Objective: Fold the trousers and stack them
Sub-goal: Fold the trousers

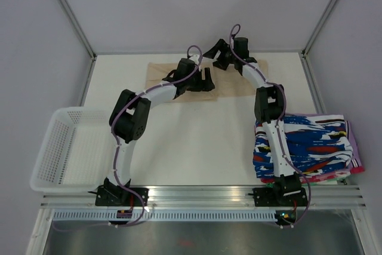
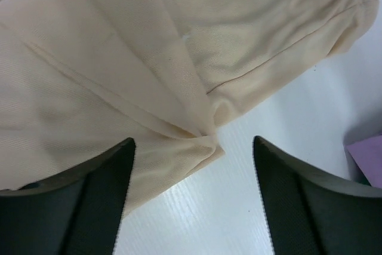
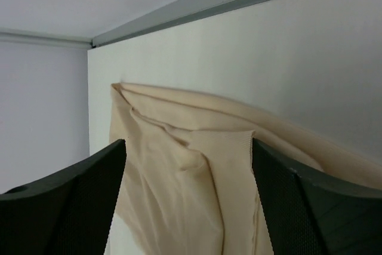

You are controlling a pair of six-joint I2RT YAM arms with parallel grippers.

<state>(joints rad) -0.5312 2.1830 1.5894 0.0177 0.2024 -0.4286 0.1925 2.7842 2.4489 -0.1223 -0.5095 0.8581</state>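
Tool left [image 2: 192, 147], tool right [image 3: 188, 147], agape over trousers [image 2: 119, 58]

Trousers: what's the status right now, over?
Left gripper open, right gripper open, neither holding anything. Trousers lie flat in layers at the far side. Patterned stack apart, nothing in the way.

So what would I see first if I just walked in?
Probably the bright pile of clothes at the near right. Then the beige trousers at the far edge, with the left end effector and right end effector open above them, and the white basket on the left.
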